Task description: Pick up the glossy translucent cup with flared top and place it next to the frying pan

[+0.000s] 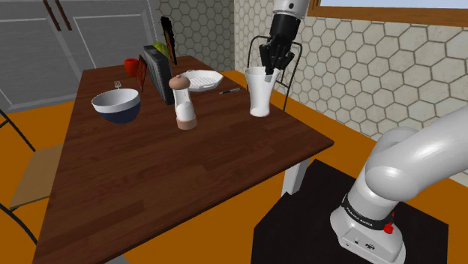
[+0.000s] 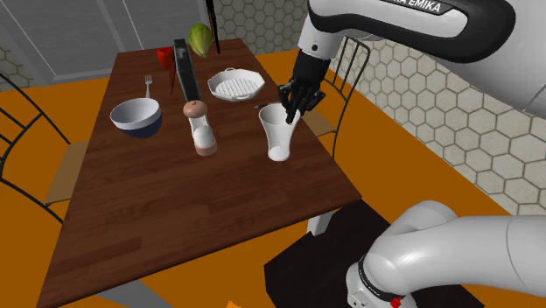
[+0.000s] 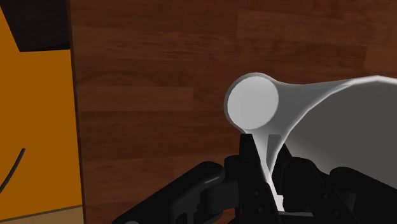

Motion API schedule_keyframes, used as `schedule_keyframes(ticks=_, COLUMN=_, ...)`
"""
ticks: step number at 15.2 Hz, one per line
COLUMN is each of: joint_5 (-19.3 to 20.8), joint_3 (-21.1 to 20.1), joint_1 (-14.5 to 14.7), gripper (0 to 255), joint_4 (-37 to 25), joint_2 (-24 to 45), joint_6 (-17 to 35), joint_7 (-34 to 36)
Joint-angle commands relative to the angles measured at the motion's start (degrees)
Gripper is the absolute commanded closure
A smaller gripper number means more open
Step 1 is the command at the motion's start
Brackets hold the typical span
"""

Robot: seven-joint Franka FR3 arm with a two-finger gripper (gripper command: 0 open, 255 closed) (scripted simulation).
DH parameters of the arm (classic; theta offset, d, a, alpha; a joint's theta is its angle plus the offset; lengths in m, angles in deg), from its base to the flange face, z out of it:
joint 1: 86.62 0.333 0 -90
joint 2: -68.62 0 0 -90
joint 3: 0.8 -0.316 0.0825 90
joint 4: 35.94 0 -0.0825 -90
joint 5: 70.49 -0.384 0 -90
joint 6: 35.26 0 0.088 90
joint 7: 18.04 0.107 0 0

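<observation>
A tall pale translucent cup (image 1: 259,94) (image 2: 278,136) with a flared top stands upright near the table edge closest to the tiled wall. My gripper (image 1: 270,71) (image 2: 291,112) comes down from above and is shut on its rim, one finger inside and one outside. In the wrist view the gripper (image 3: 270,172) clasps the thin wall of the cup (image 3: 331,121), whose round base shows over the wood. I cannot tell whether the base touches the table. The white ridged frying pan (image 1: 201,79) (image 2: 236,85) lies a short way beyond the cup, toward the table's far end.
On the brown table (image 1: 150,180) stand a pepper mill (image 1: 183,101), a blue-and-white bowl (image 1: 116,105), a dark upright slab (image 1: 157,73), a red cup (image 1: 133,66) and a fork (image 1: 117,84). A small knife (image 1: 229,91) lies between pan and cup. A wire chair (image 1: 292,56) stands behind the gripper.
</observation>
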Motion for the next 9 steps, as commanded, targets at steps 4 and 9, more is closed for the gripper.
schedule_keyframes(ticks=4, joint_5=0.0, joint_3=0.2, joint_1=0.2, gripper=255, joint_4=-4.9, joint_2=1.3, joint_6=-3.5, joint_7=1.0)
schedule_keyframes(ticks=9, joint_5=-0.1, joint_3=0.4, joint_1=0.3, gripper=255, joint_4=-10.0, joint_2=2.7, joint_6=-7.0, joint_7=2.0)
